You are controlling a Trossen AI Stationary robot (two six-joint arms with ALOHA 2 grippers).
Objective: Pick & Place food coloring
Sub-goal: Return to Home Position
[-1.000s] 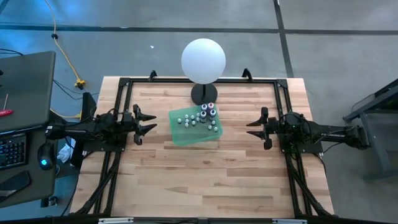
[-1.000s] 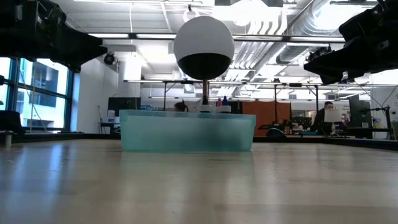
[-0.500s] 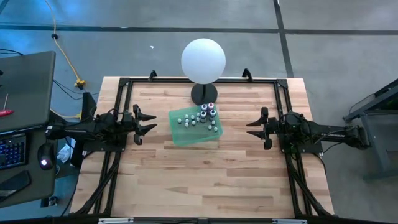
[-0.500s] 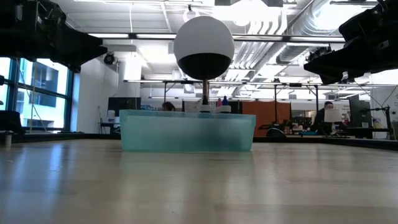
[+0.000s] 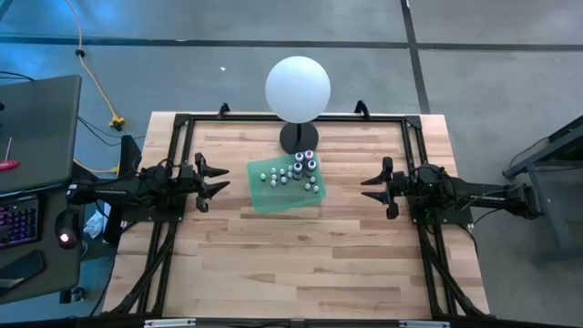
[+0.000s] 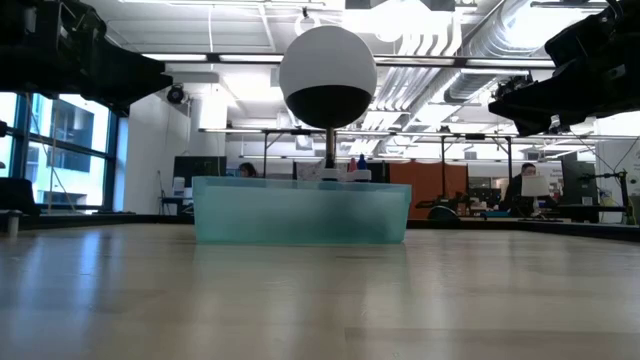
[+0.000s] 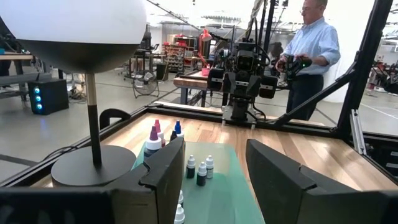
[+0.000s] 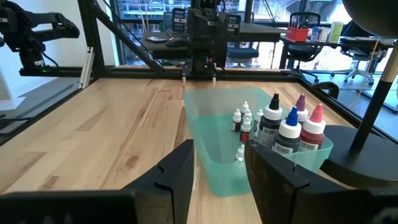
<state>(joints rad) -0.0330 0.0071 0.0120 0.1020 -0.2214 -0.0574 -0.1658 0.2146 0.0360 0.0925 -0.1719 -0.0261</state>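
The food coloring bottles (image 5: 296,171) stand upright in a shallow translucent green tray (image 5: 273,198) at the table's middle. There are several tiny pale ones (image 8: 241,123) and four bigger ones with black, purple, blue and pink tops (image 8: 290,132). In the left wrist view the bottles (image 7: 199,170) show between my fingers. My left gripper (image 5: 217,182) hovers open to the left of the tray. My right gripper (image 5: 371,188) hovers open to its right. Both point at the tray and touch nothing. In the low view the tray wall (image 6: 300,212) hides most of the bottles.
A lamp with a big white globe (image 5: 298,87) stands on a round black base (image 5: 299,138) just beyond the tray's far side. A black frame (image 5: 182,123) rims the table. Bare wood lies on the near half (image 5: 291,264). A person (image 7: 311,56) stands beyond the table's right side.
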